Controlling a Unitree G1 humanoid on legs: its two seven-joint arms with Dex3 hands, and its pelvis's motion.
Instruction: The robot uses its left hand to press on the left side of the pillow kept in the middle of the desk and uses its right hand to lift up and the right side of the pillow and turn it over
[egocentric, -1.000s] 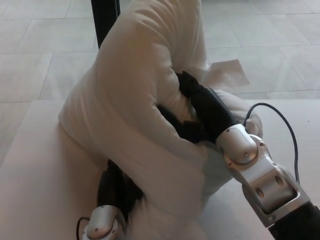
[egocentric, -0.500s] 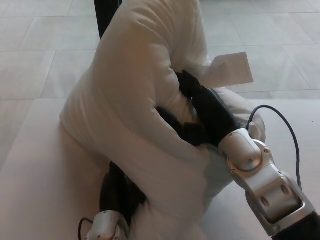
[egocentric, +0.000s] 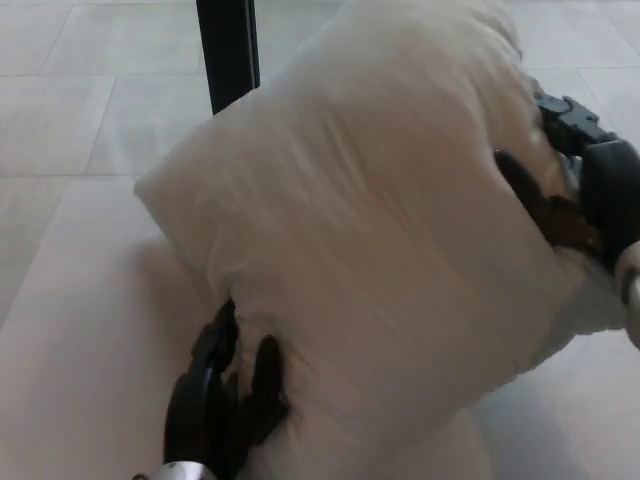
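Observation:
The big white pillow (egocentric: 370, 250) is lifted off the white desk (egocentric: 70, 340) and tilted, its broad face toward me. My right hand (egocentric: 575, 190) at the right edge is shut on the pillow's right side, black fingers (egocentric: 525, 190) dug into the fabric. My left hand (egocentric: 215, 400) is at the bottom left, its fingers (egocentric: 265, 375) gripping the pillow's lower left edge. The pillow hides the right palm and most of the desk's middle.
A black post (egocentric: 228, 50) stands behind the desk at the top. Pale tiled floor (egocentric: 90, 90) lies beyond the desk's far edge. Bare desk surface shows at the left and at the bottom right (egocentric: 560, 420).
The right hand has swung right and up with the pillow's right side, so the folded pillow has opened out into a broad raised face. The left hand stays low at the pillow's left edge.

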